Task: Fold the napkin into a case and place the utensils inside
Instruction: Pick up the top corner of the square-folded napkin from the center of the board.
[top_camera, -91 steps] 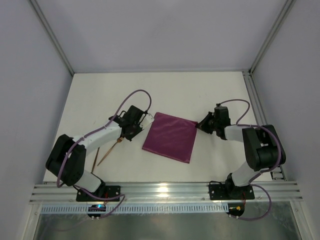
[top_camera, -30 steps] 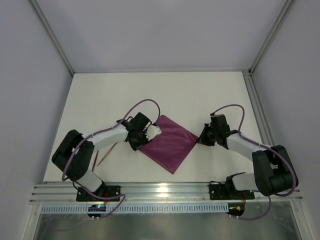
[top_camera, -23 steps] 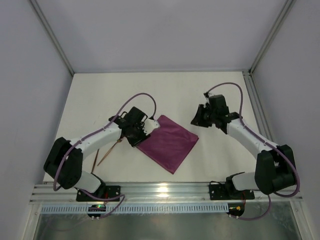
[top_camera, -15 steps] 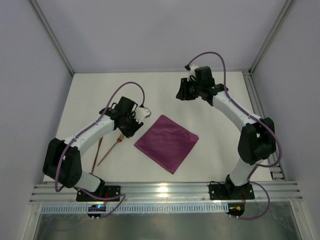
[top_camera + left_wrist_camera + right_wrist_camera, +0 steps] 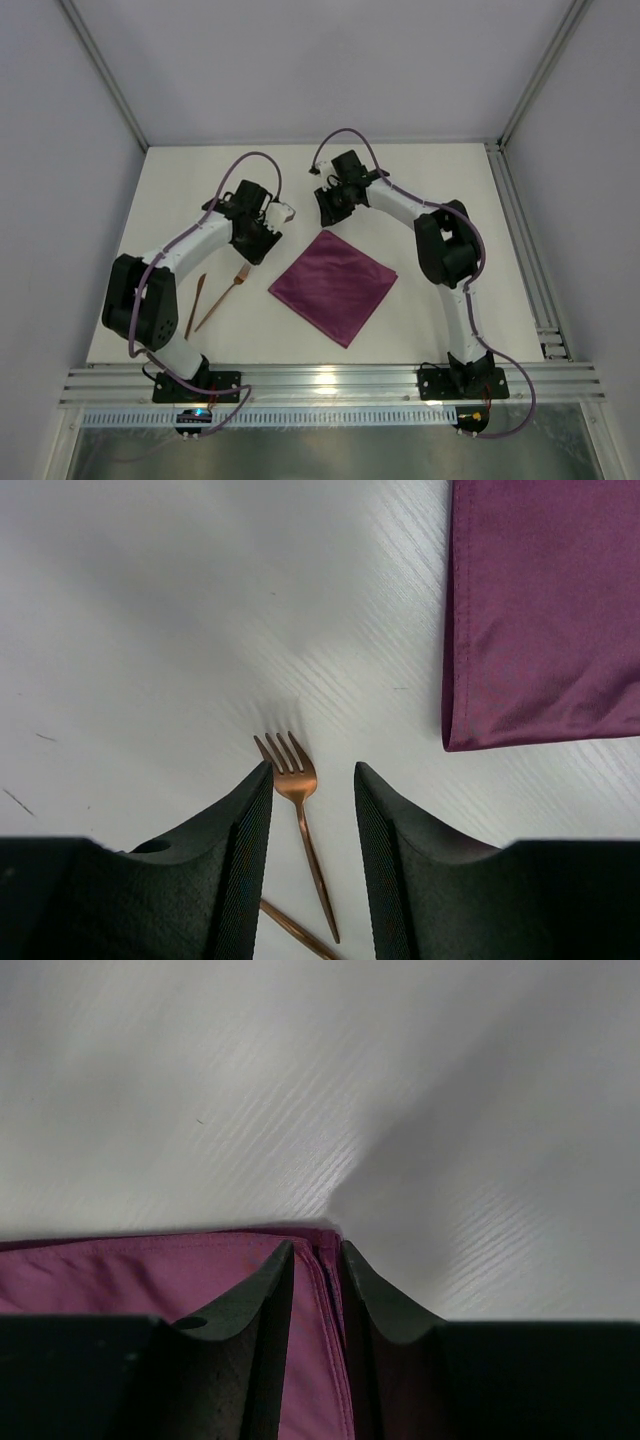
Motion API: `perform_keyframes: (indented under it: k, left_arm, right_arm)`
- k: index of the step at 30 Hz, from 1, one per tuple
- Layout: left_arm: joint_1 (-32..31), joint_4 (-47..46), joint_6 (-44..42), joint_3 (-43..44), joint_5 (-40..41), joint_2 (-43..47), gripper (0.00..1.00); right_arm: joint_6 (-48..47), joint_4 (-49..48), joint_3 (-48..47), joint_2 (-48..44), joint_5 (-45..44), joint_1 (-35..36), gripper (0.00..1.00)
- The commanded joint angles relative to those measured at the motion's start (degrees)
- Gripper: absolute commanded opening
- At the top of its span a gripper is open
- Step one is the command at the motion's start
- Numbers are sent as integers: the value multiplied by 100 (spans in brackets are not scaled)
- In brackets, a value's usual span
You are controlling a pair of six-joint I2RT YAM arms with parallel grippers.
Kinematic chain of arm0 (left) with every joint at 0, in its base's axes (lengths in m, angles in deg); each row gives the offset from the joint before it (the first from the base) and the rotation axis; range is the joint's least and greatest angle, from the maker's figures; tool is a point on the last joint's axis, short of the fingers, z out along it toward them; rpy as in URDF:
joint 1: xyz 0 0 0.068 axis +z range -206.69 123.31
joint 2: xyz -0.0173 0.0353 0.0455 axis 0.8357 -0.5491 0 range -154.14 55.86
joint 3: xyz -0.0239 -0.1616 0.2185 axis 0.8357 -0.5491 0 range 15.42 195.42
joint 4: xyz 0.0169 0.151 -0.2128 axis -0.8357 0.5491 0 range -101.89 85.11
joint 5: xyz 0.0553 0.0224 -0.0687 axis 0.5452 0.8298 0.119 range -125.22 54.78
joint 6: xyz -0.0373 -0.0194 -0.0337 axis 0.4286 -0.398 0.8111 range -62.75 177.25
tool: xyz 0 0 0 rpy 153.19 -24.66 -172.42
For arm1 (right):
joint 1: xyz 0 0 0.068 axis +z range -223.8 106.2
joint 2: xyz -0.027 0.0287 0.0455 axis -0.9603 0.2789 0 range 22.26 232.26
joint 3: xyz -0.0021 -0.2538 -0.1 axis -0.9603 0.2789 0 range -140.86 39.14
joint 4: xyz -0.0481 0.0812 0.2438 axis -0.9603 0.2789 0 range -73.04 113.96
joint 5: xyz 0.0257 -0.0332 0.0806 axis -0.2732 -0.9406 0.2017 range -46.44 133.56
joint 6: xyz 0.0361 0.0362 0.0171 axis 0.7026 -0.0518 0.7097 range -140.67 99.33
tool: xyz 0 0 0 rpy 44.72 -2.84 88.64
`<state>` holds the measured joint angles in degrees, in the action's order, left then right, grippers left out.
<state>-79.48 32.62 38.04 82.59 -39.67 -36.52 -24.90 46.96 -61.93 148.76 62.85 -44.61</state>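
Showing the folded napkin (image 5: 333, 283) lying flat as a square on the surface (image 5: 430, 180), with the fork (image 5: 292, 778) and a second copper utensil (image 5: 195, 303) lying just left of it, clear of the cloth. Hovering the left gripper (image 5: 310, 780) beyond them, jaws standing apart with the fork's tines showing between. Poising the right gripper (image 5: 317, 1250) farther back at the napkin's far corner, jaws slightly apart with the cloth's corner showing in the gap.

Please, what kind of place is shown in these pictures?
Probably a laboratory test cell for robots: plain grey walls enclose a white table, and an aluminium rail at its near edge carries two bolted arms.
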Motion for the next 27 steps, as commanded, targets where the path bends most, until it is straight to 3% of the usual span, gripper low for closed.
perform_keyframes:
  k: [1, 14, 17, 27]
  left_arm:
    - [55, 102, 136, 199, 111, -70, 41]
    - [125, 40, 154, 155, 111, -123, 43]
    - [134, 49, 145, 129, 93, -105, 43]
    - [134, 40, 110, 94, 111, -122, 43]
  right_arm:
    - [-438, 6, -290, 23, 172, 87, 29]
    - [-456, -29, -219, 252, 277, 201, 29]
    - [-438, -20, -228, 244, 286, 219, 24]
    - [-447, 50, -211, 314, 154, 236, 27]
